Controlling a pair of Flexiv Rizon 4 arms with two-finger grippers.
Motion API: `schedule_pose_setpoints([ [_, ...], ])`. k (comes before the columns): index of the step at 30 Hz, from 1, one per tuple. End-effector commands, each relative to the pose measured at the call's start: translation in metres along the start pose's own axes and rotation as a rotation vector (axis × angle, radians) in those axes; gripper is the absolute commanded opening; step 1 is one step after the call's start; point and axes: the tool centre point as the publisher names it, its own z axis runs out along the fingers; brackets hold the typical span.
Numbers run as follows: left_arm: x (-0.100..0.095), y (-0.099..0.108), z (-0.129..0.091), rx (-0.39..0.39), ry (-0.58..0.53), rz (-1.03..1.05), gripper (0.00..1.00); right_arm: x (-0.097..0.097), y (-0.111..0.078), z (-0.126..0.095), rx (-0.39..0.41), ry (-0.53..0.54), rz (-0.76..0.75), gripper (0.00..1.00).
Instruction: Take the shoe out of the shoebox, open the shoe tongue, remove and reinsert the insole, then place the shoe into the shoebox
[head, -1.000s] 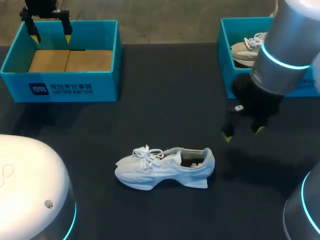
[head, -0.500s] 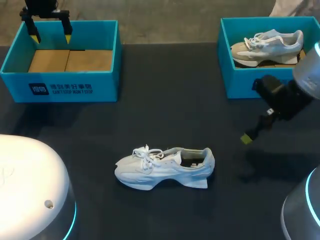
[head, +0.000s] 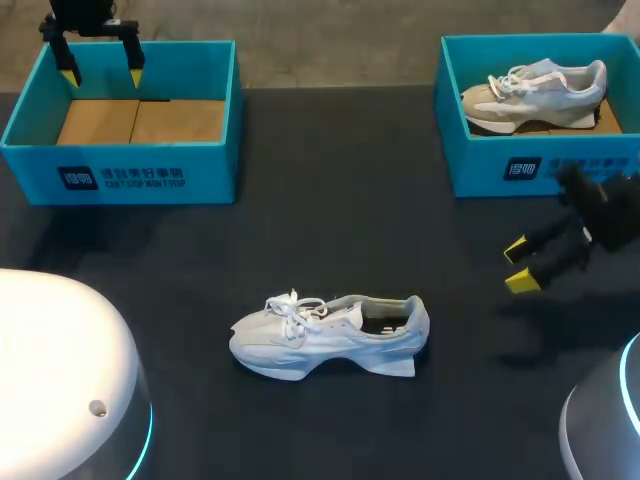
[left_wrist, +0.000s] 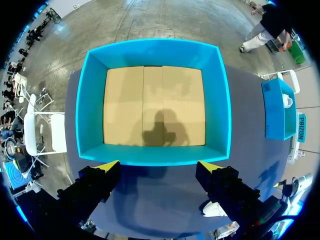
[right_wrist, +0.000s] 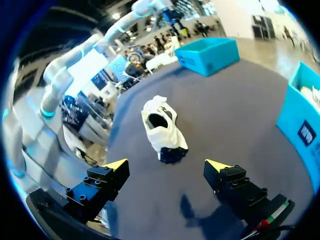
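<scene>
Two blue boxes are seen on the dark table: the left box is empty, and a second shoe is held in the right box. The shoe is found out on the table, upright on its sole, toe leftward. It is judged light, soft in the upper and stiff at sole and heel, so the heel collar is best gripped and the tongue pinched gently. The right gripper is held open and empty, apart from the heel. The left gripper is held open over the left box.
</scene>
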Motion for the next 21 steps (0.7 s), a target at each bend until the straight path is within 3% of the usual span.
schedule_pose_setpoints([
  [1,0.000,0.000,0.000,0.000,0.000,0.000,1.00,0.005,-0.013,0.012,-0.200,-0.107,-0.065,1.00],
  [13,0.000,0.000,0.000,0.000,0.000,0.000,1.00,0.003,-0.011,0.038,-0.278,-0.243,-0.185,1.00],
  [21,0.000,0.000,0.000,0.000,0.000,0.000,1.00,0.002,-0.015,0.046,-0.270,-0.219,-0.228,1.00],
])
